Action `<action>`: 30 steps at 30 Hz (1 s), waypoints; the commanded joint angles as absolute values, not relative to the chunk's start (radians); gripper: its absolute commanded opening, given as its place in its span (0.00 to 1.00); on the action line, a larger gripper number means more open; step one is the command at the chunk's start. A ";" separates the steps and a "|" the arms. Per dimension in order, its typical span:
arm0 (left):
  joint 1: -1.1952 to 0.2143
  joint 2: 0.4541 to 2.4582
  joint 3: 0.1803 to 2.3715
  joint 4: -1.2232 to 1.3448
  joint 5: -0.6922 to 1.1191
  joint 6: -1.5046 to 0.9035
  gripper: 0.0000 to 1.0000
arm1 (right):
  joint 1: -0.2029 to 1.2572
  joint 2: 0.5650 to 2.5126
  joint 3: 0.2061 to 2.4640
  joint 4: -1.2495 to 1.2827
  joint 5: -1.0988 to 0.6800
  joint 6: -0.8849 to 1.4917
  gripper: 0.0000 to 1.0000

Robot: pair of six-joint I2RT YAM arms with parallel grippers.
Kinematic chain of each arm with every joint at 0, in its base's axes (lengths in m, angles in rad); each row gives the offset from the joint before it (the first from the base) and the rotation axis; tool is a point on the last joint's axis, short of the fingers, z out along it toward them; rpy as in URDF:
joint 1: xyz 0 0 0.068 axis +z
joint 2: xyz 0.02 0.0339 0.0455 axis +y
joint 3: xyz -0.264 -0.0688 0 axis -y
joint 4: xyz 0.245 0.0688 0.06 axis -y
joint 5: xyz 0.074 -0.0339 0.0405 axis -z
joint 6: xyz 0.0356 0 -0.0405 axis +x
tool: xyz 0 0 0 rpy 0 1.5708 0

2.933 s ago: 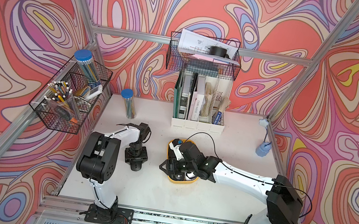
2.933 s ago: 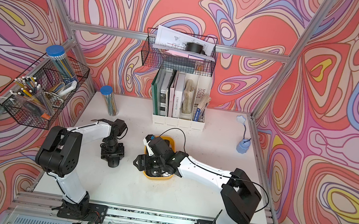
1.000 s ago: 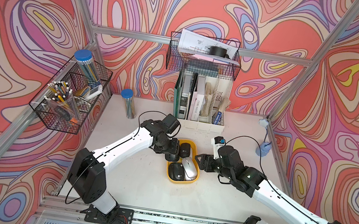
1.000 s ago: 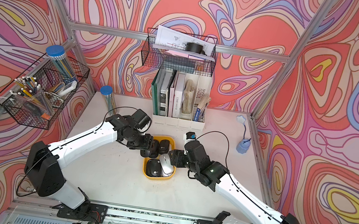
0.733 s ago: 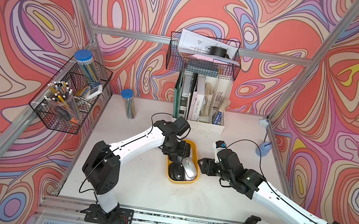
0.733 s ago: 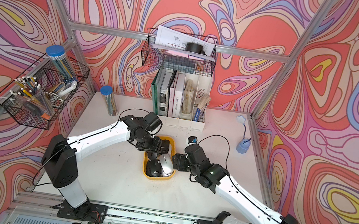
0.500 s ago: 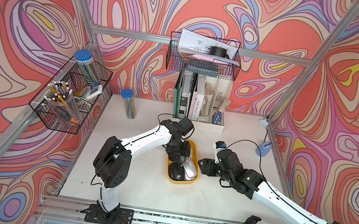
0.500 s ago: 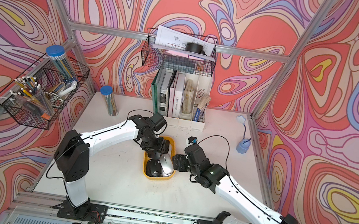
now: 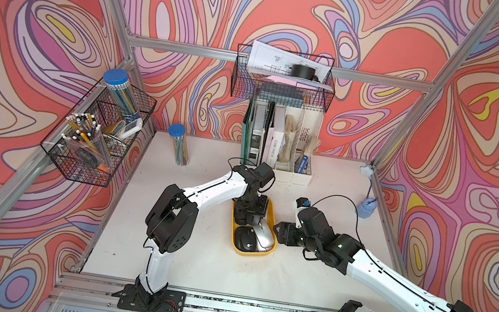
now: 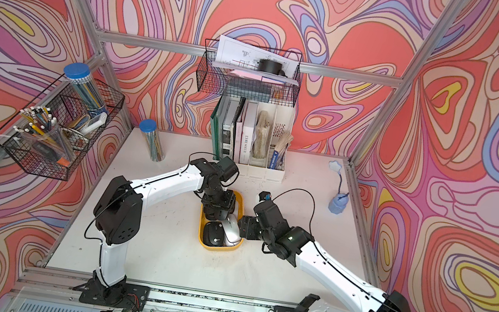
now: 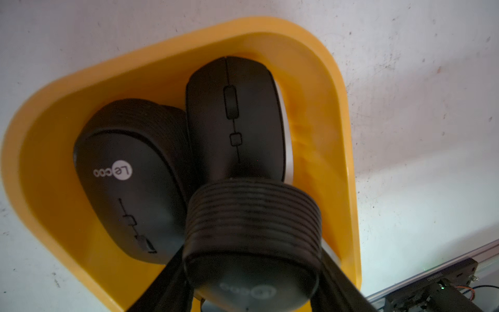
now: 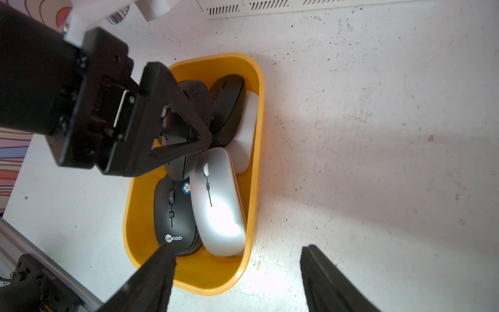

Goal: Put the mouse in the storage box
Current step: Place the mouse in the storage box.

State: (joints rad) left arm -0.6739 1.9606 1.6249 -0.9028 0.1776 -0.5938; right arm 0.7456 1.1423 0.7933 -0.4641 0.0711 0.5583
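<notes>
I am holding the black mouse (image 11: 253, 237) pinched between the left gripper's (image 9: 248, 216) fingers, low over the far end of the yellow storage box (image 9: 252, 253). It is hanging just above the black mice lying inside, and I cannot tell whether it is touching them. I am judging the carry nearly done, with release and retreat remaining. The right gripper (image 12: 236, 251) is hovering just beside the box, fingers spread, gripping nothing. The white tabletop (image 9: 206, 269) is showing scuffs and specks. Swirl-patterned walls (image 9: 297, 18) are enclosing the cell, with a white file organizer (image 9: 291, 143) standing at the back.
</notes>
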 commanded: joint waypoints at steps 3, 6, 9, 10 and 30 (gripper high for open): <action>-0.673 1.979 1.636 -0.960 0.155 -0.571 0.60 | 0.740 1.141 0.775 -0.451 0.082 0.544 0.75; -0.673 1.992 1.644 -0.980 0.164 -0.562 0.61 | 0.740 1.143 0.769 -0.443 0.068 0.546 0.75; -0.673 2.003 1.642 -0.984 0.167 -0.559 0.61 | 0.741 1.141 0.764 -0.440 0.066 0.549 0.75; -0.672 2.008 1.642 -0.987 0.171 -0.559 0.61 | 0.741 1.140 0.763 -0.438 0.062 0.549 0.75; -0.675 1.960 1.637 -0.989 0.177 -0.540 0.75 | 0.741 1.211 0.747 -0.370 -0.034 0.562 0.76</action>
State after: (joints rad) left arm -0.6739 1.9995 1.6249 -0.9558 0.1810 -0.5568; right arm 0.7456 1.2045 0.7582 -0.3908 -0.0235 0.5594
